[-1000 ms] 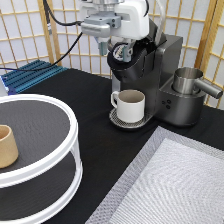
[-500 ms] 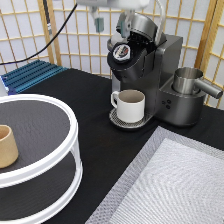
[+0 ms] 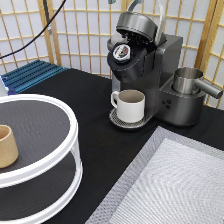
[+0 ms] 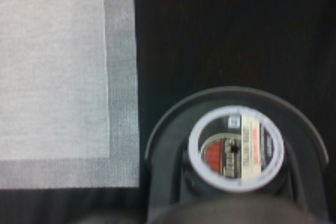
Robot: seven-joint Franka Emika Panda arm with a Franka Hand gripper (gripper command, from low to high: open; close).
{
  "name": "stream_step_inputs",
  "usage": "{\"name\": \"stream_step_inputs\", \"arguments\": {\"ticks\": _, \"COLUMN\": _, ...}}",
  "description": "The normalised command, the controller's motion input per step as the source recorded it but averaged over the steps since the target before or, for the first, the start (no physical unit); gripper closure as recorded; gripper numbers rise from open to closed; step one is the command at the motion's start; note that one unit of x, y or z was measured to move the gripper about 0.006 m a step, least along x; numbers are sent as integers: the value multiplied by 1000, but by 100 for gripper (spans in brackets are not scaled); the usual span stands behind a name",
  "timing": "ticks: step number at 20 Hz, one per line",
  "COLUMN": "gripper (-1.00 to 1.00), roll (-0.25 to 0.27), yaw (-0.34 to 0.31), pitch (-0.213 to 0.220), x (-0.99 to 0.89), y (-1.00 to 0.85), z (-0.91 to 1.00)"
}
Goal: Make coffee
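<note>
Even, diffuse light, backlit paper screens [image 3: 85, 35] behind, soft shadows, my wrist view blurred, pod lid [image 4: 236, 148] print unreadable.

I'm seeing the raised lid [image 3: 135, 22] hanging over the pod [image 3: 121, 51]; the mug [image 3: 131, 105] is blocking below the brewer.

We see a white mug [image 3: 131, 105] on the coffee maker's [image 3: 150, 75] drip tray, steel pitcher [image 3: 189, 81] beside it, tan cup [image 3: 7, 146] on two-tier stand [image 3: 55, 150] w/ grey mat [image 3: 170, 185] nearby.
</note>
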Motion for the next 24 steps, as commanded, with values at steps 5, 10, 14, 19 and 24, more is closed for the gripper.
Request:
{"name": "stream_step_inputs", "arguments": {"ticks": 5, "gripper": -100, "roll": -37, "yaw": 0, "pitch": 279, "x": 797, "y": 137, "z": 117}}
{"name": "stream_step_inputs", "arguments": {"ticks": 10, "gripper": -100, "roll": -49, "yaw": -5, "pitch": 222, "x": 497, "y": 46, "z": -258}}
{"name": "stream_step_inputs", "arguments": {"ticks": 14, "gripper": -100, "roll": -28, "yaw": -3, "pitch": 186, "x": 276, "y": -253, "z": -269}}
{"name": "stream_step_inputs", "arguments": {"ticks": 19, "gripper": -100, "roll": 70, "yaw": 0, "pitch": 156, "x": 106, "y": -766, "z": -309}}
{"name": "stream_step_inputs", "arguments": {"ticks": 24, "gripper": -100, "roll": 104, "yaw": 0, "pitch": 129, "x": 119, "y": -616, "z": -221}}
